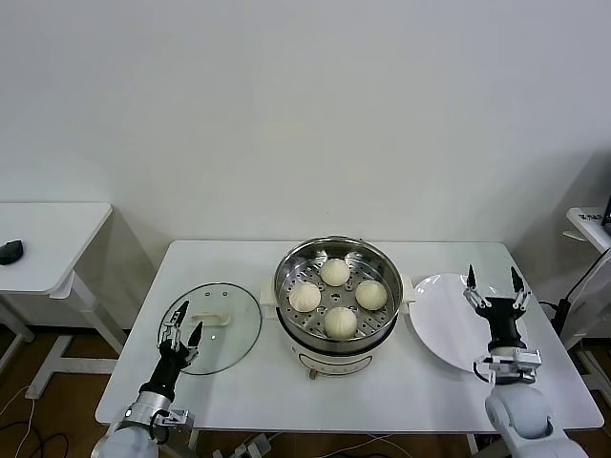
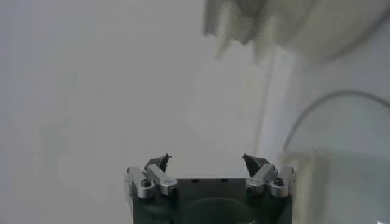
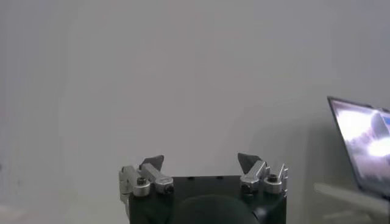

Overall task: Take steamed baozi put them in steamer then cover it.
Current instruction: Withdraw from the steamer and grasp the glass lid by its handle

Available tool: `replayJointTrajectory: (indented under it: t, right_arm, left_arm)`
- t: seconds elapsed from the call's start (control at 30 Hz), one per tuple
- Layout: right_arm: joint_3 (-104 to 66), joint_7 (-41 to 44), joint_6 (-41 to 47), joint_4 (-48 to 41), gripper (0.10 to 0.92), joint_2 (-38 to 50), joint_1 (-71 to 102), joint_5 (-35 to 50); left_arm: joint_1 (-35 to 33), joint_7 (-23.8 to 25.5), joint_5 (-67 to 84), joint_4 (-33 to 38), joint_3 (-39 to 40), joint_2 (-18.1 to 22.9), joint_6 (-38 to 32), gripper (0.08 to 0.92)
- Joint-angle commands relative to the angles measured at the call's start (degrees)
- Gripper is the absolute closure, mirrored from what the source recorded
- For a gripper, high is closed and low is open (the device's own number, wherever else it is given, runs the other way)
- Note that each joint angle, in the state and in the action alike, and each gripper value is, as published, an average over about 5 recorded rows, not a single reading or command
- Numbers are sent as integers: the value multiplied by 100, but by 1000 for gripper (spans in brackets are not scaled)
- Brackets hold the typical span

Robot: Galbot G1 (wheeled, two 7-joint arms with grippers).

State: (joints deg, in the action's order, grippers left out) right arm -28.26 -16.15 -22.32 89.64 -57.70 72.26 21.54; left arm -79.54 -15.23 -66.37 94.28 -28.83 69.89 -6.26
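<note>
The steamer [image 1: 286,272] stands at the middle of the white table, uncovered, with several steamed baozi [image 1: 340,322] on its perforated tray. Left of it the cover [image 1: 229,339] lies flat on the table, its cream handle [image 1: 213,320] facing up. My left gripper [image 1: 181,324] points forward over the cover's near-left part, open and empty; the left wrist view shows my left gripper [image 2: 207,161] with nothing between the fingers. On the other side, my right gripper [image 1: 494,282] is raised above the plate, open and empty, and the right wrist view shows my right gripper [image 3: 201,161] the same.
A flat white plate [image 1: 441,329] lies right of the steamer, under the right gripper. A side table with a black mouse [image 1: 10,251] stands at far left. Another table edge [image 1: 587,224] shows at far right. A lit screen [image 3: 365,140] appears in the right wrist view.
</note>
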Motion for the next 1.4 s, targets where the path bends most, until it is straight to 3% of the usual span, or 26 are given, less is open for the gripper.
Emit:
replayJointTrajectory:
  t: [0.03, 1.4]
  right_arm:
    - [-337, 99, -46, -8, 203, -184, 556, 8]
    - [-111, 126, 52, -56, 203, -357, 433, -242]
  left_arm:
    - [302, -54, -1048, -613, 50, 78, 416, 177]
    - [1339, -184, -1056, -1600, 411, 546, 400, 177]
